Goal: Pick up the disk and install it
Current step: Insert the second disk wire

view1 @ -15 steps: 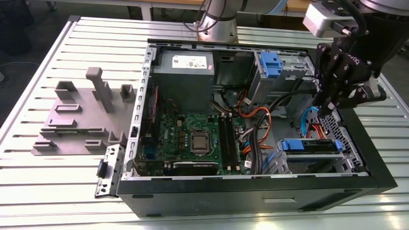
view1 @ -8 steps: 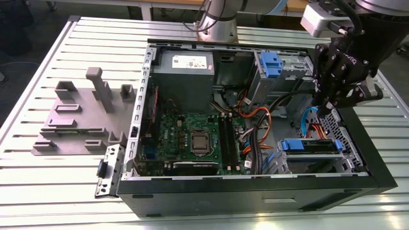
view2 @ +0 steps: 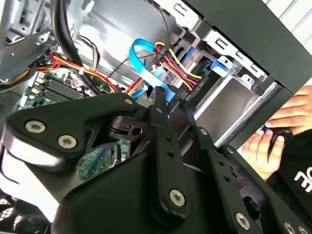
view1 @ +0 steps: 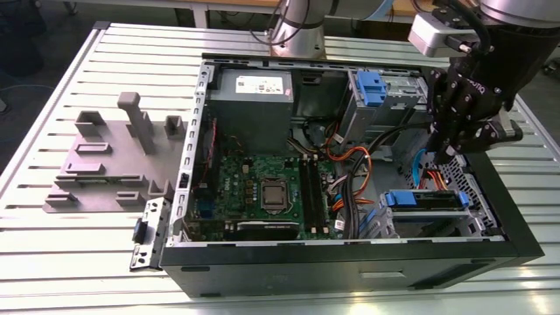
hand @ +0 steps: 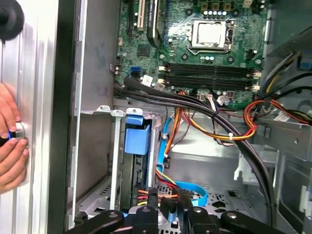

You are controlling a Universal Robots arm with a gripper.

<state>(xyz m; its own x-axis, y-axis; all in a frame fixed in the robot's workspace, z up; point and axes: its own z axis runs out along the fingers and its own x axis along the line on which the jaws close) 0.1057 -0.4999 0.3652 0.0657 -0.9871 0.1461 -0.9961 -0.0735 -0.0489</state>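
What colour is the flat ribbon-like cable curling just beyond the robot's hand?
Light blue cable, clearest in the second wrist view.

Black computer case [view1: 368, 266]; green motherboard [view1: 262, 184]; blue carrier frame on disk [view1: 424, 199]. Cables [hand: 209, 129] orange, yellow, red, black; ribbon cable [view2: 139, 61] light blue. Desk [view1: 70, 249] pale grey, ribbed. Gripper [view1: 448, 156] black.

You look past the black gripper [view2: 168, 105], its linkages crowding the near field and its fingers close together, into the open computer case [view2: 253, 39]. Beyond its tips a light blue flat cable [view2: 139, 56] loops beside red, yellow and black wires [view2: 178, 61]. A green circuit board [view2: 53, 87] lies past them. Outside the case wall, a person's hand [view2: 275, 141] rests by a small black object.
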